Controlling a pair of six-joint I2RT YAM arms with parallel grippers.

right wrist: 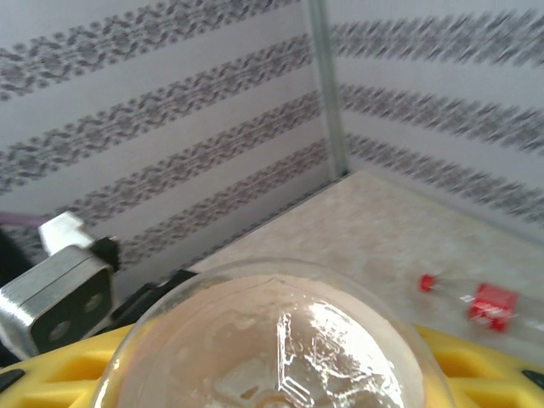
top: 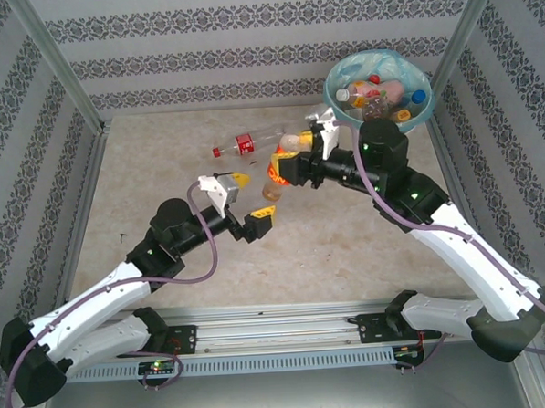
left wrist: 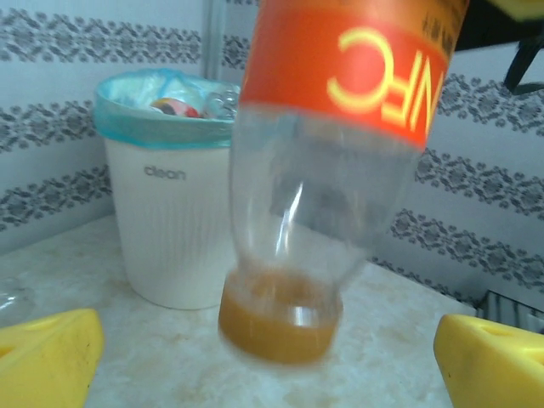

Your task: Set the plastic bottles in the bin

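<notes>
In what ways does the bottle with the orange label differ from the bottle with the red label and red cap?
The orange-labelled bottle hangs neck down above the table, gripped by the right gripper; the red-labelled bottle lies on its side on the table, untouched. The orange-labelled bottle holds a little orange-brown liquid in its neck; the red-labelled bottle looks empty. Both are clear plastic and outside the bin.

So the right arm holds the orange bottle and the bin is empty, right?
Not quite. The bin is not empty: the top view shows several bottles in it. The right gripper does hold the orange bottle.
</notes>
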